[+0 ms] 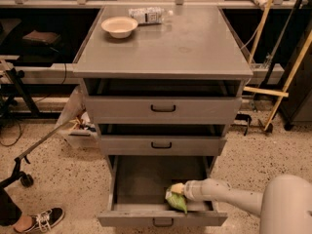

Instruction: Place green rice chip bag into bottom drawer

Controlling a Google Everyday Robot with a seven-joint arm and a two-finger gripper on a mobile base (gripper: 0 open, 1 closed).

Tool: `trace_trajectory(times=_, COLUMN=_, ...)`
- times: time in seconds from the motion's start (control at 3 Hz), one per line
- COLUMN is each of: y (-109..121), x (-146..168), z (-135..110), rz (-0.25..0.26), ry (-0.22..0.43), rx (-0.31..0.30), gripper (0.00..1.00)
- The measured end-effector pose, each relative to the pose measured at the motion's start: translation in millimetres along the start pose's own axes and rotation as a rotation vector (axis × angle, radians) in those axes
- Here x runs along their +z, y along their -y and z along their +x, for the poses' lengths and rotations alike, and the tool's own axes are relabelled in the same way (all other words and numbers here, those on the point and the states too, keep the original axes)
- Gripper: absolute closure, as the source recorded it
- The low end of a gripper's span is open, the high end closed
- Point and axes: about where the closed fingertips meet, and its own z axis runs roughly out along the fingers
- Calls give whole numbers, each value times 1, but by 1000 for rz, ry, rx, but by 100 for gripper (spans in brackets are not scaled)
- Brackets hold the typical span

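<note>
The green rice chip bag [176, 199] is a small crumpled bright-green bag down inside the open bottom drawer [139, 182], near its front right. My gripper [178, 190] reaches into the drawer from the right on a white arm and sits right at the bag, touching its upper right side. The drawer is pulled out, grey inside, with a dark handle [163, 223] on its front.
Two shallower grey drawers [163, 108] above are slightly open. On the cabinet top stand a cream bowl [119, 26] and a clear water bottle [147, 15]. A person's shoe [36, 220] and a wheeled stand [22, 177] are at the left; broom handles [282, 77] lean at right.
</note>
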Motion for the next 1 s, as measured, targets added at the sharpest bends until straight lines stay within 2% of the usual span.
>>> trace_trajectory(times=1.0, y=0, x=0, z=0, rz=0, ry=0, rx=0, gripper=12)
